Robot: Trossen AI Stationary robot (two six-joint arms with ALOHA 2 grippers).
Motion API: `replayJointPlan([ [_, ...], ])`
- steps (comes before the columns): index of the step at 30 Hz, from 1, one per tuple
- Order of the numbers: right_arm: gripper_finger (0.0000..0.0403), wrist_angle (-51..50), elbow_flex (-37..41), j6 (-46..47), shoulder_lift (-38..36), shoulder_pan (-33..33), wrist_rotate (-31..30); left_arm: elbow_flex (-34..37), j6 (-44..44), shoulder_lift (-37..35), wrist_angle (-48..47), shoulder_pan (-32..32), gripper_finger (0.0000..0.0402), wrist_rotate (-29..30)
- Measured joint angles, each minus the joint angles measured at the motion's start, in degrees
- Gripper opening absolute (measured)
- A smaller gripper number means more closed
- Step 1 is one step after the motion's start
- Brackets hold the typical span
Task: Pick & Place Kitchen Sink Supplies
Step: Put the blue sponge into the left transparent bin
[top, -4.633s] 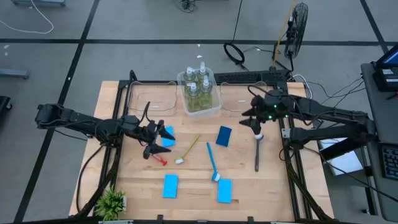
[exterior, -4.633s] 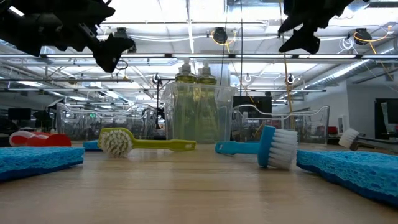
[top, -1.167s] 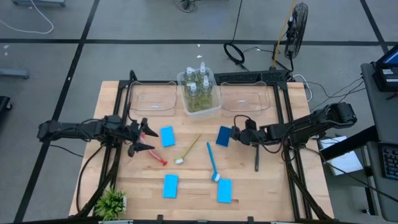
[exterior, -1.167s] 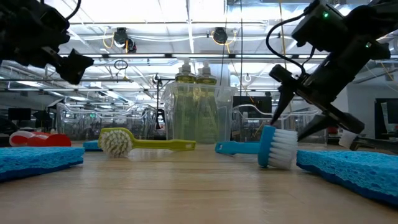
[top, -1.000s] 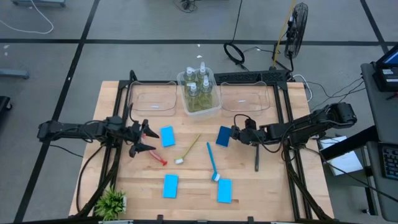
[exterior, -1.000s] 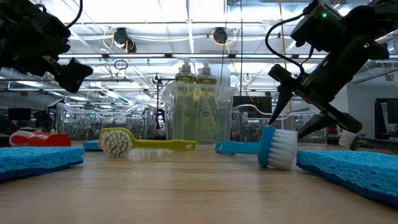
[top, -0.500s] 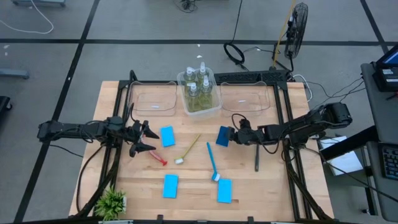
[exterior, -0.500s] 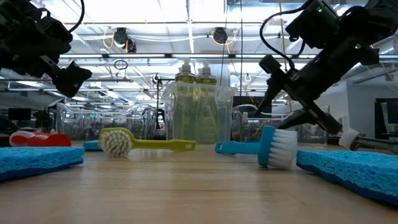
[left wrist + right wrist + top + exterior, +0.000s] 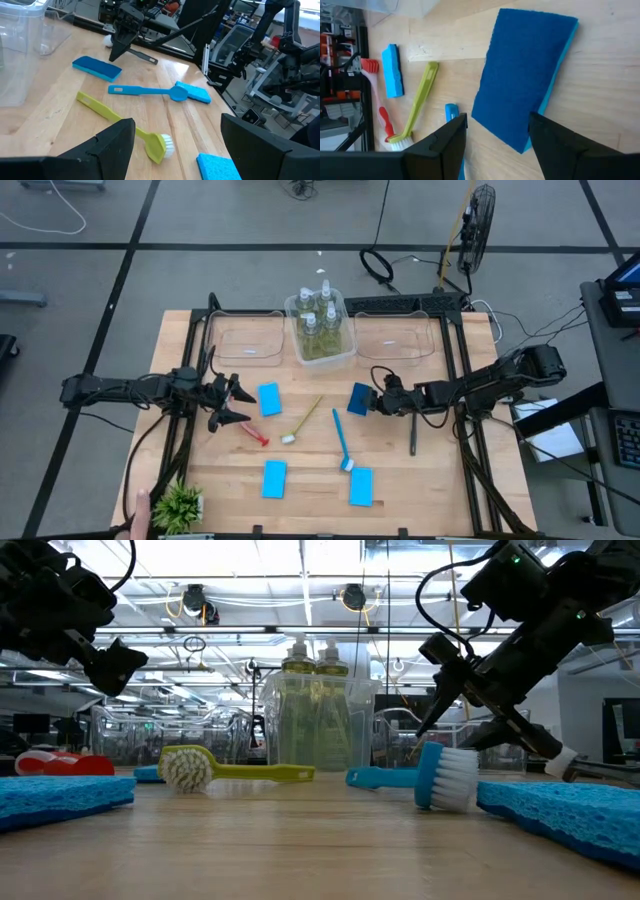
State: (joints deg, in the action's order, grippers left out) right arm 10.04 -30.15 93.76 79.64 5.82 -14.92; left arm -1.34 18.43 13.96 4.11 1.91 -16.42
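Observation:
My right gripper [image 9: 378, 400] hangs low and open at the right end of a dark blue sponge [image 9: 360, 398]. In the right wrist view its fingers [image 9: 437, 150] stand either side of that sponge's [image 9: 525, 80] near corner, apart from it. My left gripper [image 9: 232, 402] is open above the table's left side, beside another blue sponge [image 9: 268, 398] and the red brush [image 9: 251, 431]. The yellow-green brush [image 9: 303, 420], blue brush [image 9: 341, 440], dark grey brush [image 9: 413, 428] and two more sponges [image 9: 274, 478] [image 9: 361, 486] lie flat. The pump bottles [image 9: 320, 320] stand in the middle bin.
Two clear bins [image 9: 245, 340] [image 9: 395, 338] flank the bottle bin at the far edge. A small potted plant [image 9: 180, 505] stands at the near left corner, with a person's hand [image 9: 140, 510] beside it. Bare wood shows along the near right side.
My right gripper has moved a little toward the table's left, closing on the dark blue sponge's right end, and has come down and turned a lot. A person's hand has come into view beside the plant at the near left corner.

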Motion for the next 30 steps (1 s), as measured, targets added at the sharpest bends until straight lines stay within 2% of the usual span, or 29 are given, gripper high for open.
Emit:
replayJointPlan([
  [30, 0.0199, 0.0, 0.0, 1.4, 0.0, 0.0, 0.0, 0.0, 0.0, 0.0, 0.0, 0.0, 0.0296, 0.0],
])
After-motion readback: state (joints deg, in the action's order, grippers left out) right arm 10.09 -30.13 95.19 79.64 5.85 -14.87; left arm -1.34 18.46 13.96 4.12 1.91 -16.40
